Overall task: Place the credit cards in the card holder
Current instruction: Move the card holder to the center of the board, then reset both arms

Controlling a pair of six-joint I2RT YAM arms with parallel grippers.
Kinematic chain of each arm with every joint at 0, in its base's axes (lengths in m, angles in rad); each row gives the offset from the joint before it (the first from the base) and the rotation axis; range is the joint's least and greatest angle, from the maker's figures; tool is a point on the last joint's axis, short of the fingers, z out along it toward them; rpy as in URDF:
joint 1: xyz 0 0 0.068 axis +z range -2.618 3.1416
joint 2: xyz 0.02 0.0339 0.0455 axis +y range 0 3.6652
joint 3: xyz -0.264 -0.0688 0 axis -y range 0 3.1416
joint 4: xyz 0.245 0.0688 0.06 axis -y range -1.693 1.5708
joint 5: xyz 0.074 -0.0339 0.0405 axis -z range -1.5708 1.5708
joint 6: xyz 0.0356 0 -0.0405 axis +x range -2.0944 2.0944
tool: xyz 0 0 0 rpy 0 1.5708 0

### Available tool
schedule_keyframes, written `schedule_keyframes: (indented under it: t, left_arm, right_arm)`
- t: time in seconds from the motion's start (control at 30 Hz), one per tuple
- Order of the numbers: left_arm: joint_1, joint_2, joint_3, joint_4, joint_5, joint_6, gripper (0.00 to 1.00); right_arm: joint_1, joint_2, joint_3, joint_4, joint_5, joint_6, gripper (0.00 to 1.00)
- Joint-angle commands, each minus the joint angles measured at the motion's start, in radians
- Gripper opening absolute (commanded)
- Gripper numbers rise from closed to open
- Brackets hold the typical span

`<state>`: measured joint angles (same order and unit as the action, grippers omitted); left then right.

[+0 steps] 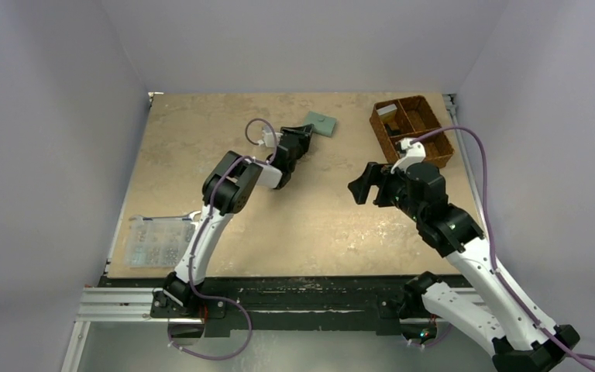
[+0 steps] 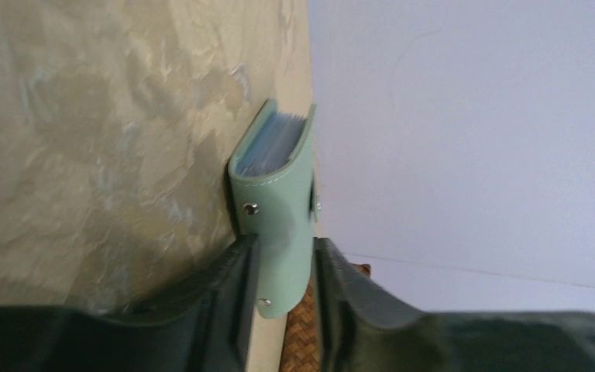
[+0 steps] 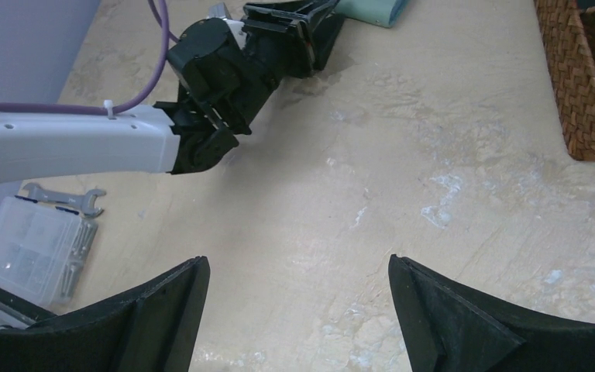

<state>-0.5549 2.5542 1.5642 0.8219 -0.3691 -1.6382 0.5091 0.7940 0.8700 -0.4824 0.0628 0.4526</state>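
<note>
Surface [image 1: 318, 225] first: tan, with a woven basket [image 1: 428, 149] at two o'clock. My right pincer [image 3: 298, 271] hangs wide apart over the middle, holding nothing. My left pincer [image 2: 283, 252] is opening around the near edge of the card holder [image 2: 275, 186], which lies folded at twelve o'clock. The bite is loosening, so I should leave the card holder lying and back away.
</note>
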Motion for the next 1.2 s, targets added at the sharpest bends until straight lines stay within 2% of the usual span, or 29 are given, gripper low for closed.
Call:
schedule_keyframes:
  t: [0.0,0.1,0.2,0.4,0.5,0.6,0.7,0.87,0.9,1.0,1.17]
  left_arm:
    - [0.025,-0.154,-0.101,-0.054,0.072,0.14,0.44]
    - [0.026,-0.384,-0.247,-0.078,0.186,0.187,0.56]
    - [0.017,-0.625,-0.329,-0.26,0.284,0.269,0.63]
    - [0.027,-1.048,-0.379,-0.54,0.363,0.54,0.72]
    - [0.036,-1.204,-0.358,-0.662,0.417,0.701,0.75]
    - [0.036,-1.343,-0.31,-0.81,0.396,0.866,0.75]
    - [0.036,-1.47,-0.286,-0.925,0.313,1.013,0.75]
    - [0.035,-1.657,-0.273,-0.943,0.186,1.209,0.76]
    - [0.035,-1.682,-0.269,-0.946,0.173,1.234,0.78]
    - [0.035,-1.715,-0.235,-0.982,0.145,1.297,0.94]
    - [0.035,-1.716,-0.181,-1.057,0.109,1.344,1.0]
  right_arm:
    - [-0.004,-0.04,0.082,-0.03,0.056,0.004,0.96]
    - [-0.004,-0.042,0.131,-0.062,0.101,-0.015,0.96]
    - [-0.004,-0.041,0.208,-0.113,0.172,-0.044,0.97]
    - [-0.004,-0.035,0.411,-0.204,0.302,-0.113,0.99]
    - [-0.005,-0.035,0.511,-0.229,0.337,-0.146,0.99]
    - [-0.004,-0.042,0.597,-0.245,0.365,-0.186,0.99]
    - [-0.005,-0.084,0.659,-0.226,0.4,-0.232,0.99]
    - [-0.004,-0.17,0.715,-0.155,0.431,-0.298,0.99]
    - [-0.004,-0.183,0.717,-0.147,0.432,-0.302,0.99]
    - [-0.004,-0.202,0.73,-0.146,0.441,-0.305,0.99]
    - [-0.004,-0.199,0.733,-0.157,0.456,-0.296,0.99]
